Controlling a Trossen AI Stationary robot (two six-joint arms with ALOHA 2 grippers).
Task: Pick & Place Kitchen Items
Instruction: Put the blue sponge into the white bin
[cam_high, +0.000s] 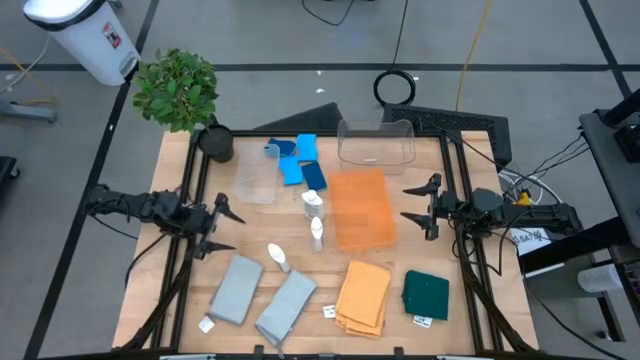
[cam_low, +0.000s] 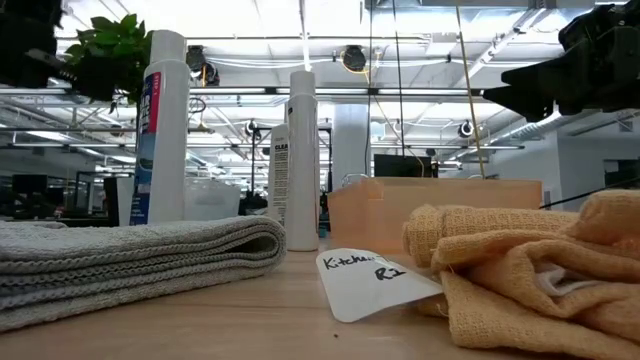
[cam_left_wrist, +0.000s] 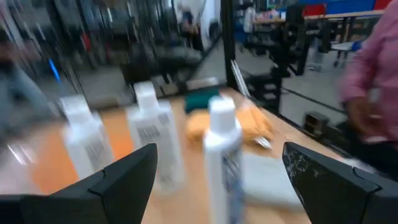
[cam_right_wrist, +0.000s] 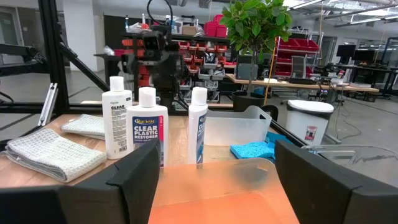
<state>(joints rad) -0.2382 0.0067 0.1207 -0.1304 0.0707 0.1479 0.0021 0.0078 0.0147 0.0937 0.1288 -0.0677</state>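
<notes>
Three small white bottles (cam_high: 312, 200) (cam_high: 317, 232) (cam_high: 277, 257) stand on their bases mid-table. Several blue sponges (cam_high: 300, 162) lie at the far middle. Two grey cloths (cam_high: 235, 288) (cam_high: 287, 303), an orange cloth (cam_high: 363, 293) and a dark green cloth (cam_high: 426, 295) lie folded along the near edge. My left gripper (cam_high: 226, 229) is open and empty at the table's left, facing the bottles (cam_left_wrist: 221, 155). My right gripper (cam_high: 418, 203) is open and empty at the right, beside the orange tray (cam_high: 360, 208).
Two clear bins (cam_high: 375, 142) (cam_high: 255, 180) and a potted plant (cam_high: 178, 90) stand at the far side. White paper tags (cam_low: 370, 280) lie by the cloths. A person's pink sleeve (cam_left_wrist: 373, 74) shows beyond the table's near right.
</notes>
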